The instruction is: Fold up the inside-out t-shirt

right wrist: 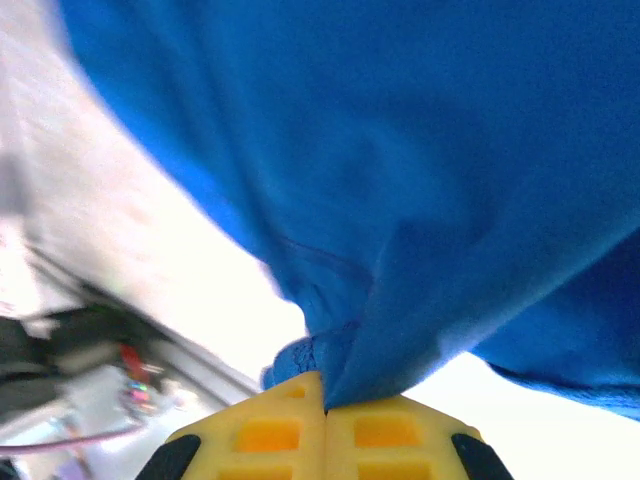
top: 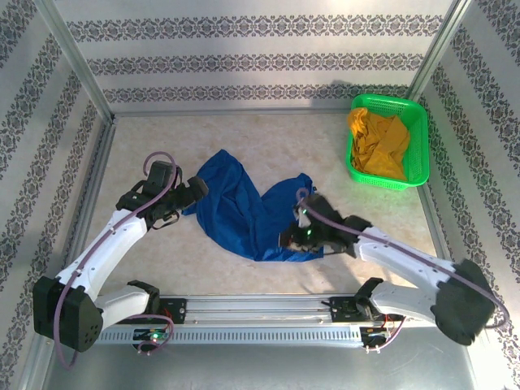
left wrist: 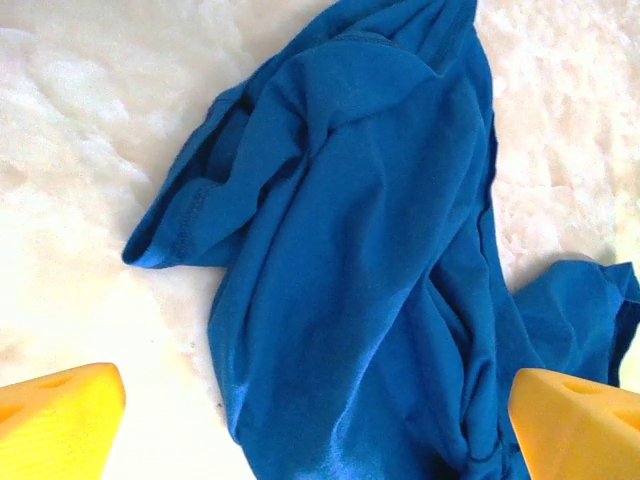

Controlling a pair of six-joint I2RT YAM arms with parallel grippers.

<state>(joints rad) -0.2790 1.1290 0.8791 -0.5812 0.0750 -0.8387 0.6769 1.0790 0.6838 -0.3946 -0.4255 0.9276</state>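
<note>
The royal-blue inside-out t-shirt (top: pixel 244 213) lies crumpled and twisted on the pale table, running from the middle back toward the front. My left gripper (top: pixel 193 190) hovers at its left edge. In the left wrist view its yellow fingertips (left wrist: pixel 60 420) stand wide apart, the left gripper (left wrist: pixel 318 430) open above the t-shirt (left wrist: pixel 370 250) and holding nothing. My right gripper (top: pixel 288 239) is at the shirt's near right part. In the right wrist view the right gripper (right wrist: pixel 323 400) is shut on a bunched fold of the t-shirt (right wrist: pixel 400 150), which is lifted and drapes away from the jaws.
A green basket (top: pixel 422 134) at the back right holds a mustard-yellow garment (top: pixel 378 145). Patterned walls close in the table on three sides. The metal rail (top: pixel 260 309) carrying the arm bases runs along the near edge.
</note>
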